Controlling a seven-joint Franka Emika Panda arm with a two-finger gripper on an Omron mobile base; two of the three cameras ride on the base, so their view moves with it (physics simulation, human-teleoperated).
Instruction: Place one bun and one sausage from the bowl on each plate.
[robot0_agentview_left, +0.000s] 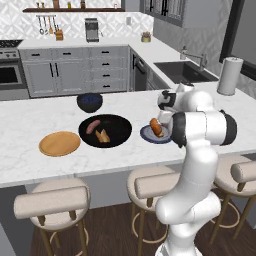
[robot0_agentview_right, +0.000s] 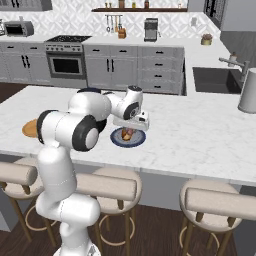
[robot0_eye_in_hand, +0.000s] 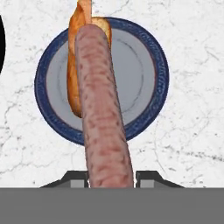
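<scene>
Directly above the blue-grey plate (robot0_eye_in_hand: 144, 78), we find the gripper (robot0_eye_in_hand: 109, 178) clamped on a sausage (robot0_eye_in_hand: 103, 113), jaws narrow around its near end. One orange-brown bun (robot0_eye_in_hand: 74, 74) lies on that plate already, so we judge this setting nearly complete (the sausage is not yet released). Farther along the counter, the black bowl (robot0_agentview_left: 119, 134) holds one sausage (robot0_agentview_left: 92, 125) and one paler bun (robot0_agentview_left: 103, 135). The wooden plate (robot0_agentview_left: 59, 143) awaits both.

Glossy white rounded arm (robot0_agentview_left: 200, 125); dark joint bands; small dark fingers (robot0_eye_in_hand: 146, 178).
</scene>
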